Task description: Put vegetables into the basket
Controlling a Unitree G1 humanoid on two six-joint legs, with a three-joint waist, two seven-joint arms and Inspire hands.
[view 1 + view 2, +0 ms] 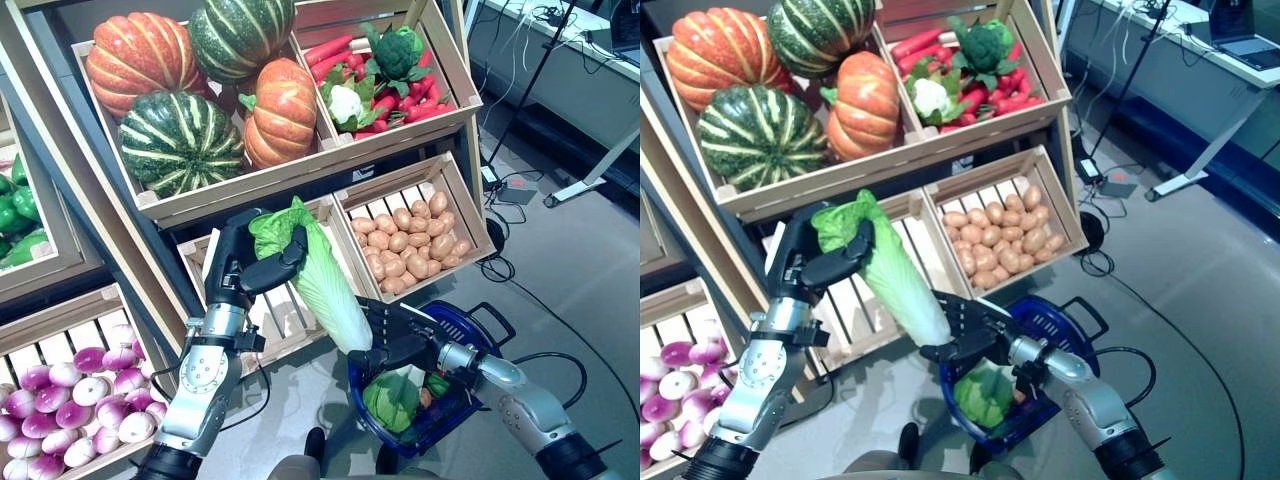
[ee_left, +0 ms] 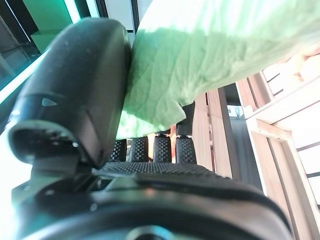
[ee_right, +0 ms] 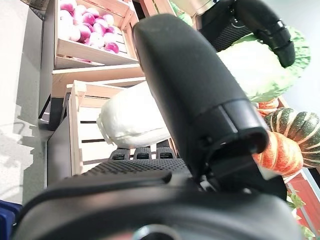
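My left hand (image 1: 250, 262) is shut on the leafy green top of a long napa cabbage (image 1: 325, 280). It holds the cabbage tilted, white stem end down, in front of the wooden stand, with the stem end just above the far left rim of the blue basket (image 1: 480, 325). The grip also shows in the left wrist view (image 2: 90, 95), with the green leaves (image 2: 210, 60) against the thumb. My right hand (image 1: 395, 340) is open over the basket's far left rim, right under the cabbage's white end (image 3: 130, 122). A green leafy vegetable (image 1: 392, 400) lies in the basket.
The wooden stand (image 1: 300, 165) with its crates rises right behind the hands. An empty slatted crate (image 1: 290, 310) is behind the cabbage. Grey floor (image 1: 570, 270) lies open to the right of the basket, with a table leg and cables farther back.
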